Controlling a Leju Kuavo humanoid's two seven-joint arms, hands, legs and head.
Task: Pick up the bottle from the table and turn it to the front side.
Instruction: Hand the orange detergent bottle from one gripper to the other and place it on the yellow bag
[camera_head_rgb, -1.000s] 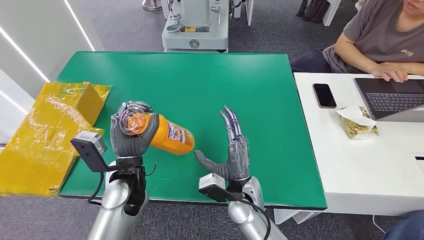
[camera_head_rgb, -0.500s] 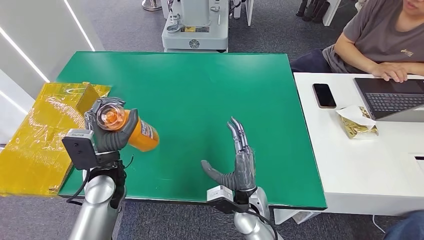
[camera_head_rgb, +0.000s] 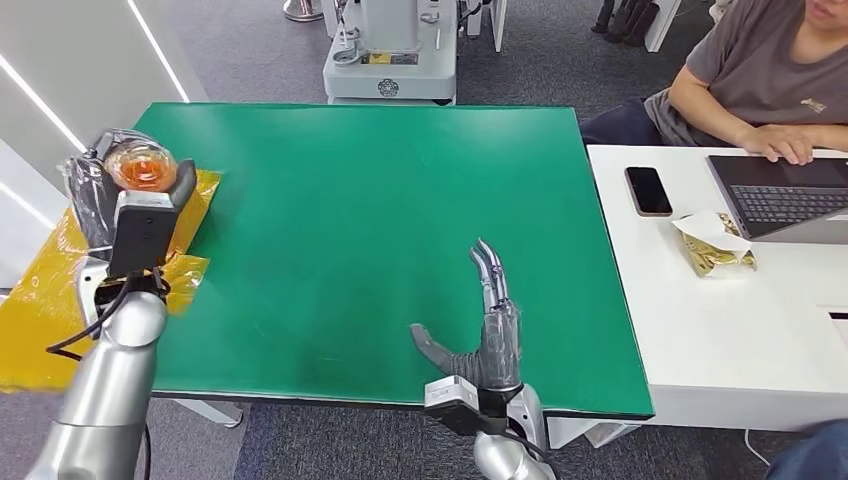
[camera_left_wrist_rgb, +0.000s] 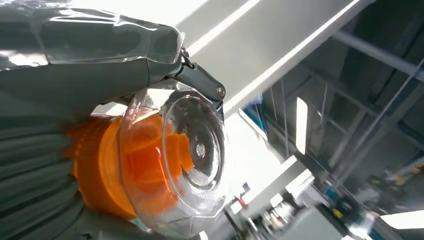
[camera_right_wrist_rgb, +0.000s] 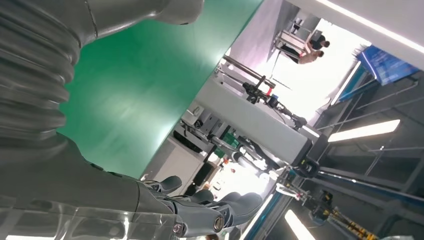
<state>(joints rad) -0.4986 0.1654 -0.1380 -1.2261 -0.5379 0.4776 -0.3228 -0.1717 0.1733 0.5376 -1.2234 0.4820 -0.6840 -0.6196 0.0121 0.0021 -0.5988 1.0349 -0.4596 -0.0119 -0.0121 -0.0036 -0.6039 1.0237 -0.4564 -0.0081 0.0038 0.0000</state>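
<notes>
My left hand grips the orange bottle and holds it raised above the table's left edge, over the yellow box. Its clear cap points up toward the head camera. In the left wrist view the bottle sits against the palm with the clear cap end showing. My right hand stands open above the green table near its front edge, fingers straight up, thumb out to the left, holding nothing. The right wrist view shows the fingers spread above the green surface.
A yellow wrapped box lies at the table's left edge. A white desk to the right carries a phone, a laptop and a snack bag; a person sits there typing. A grey machine stands behind the table.
My left arm has lifted the bottle up and to the left, from over the table to above the yellow box. My right hand has stayed near the front edge, still open.
</notes>
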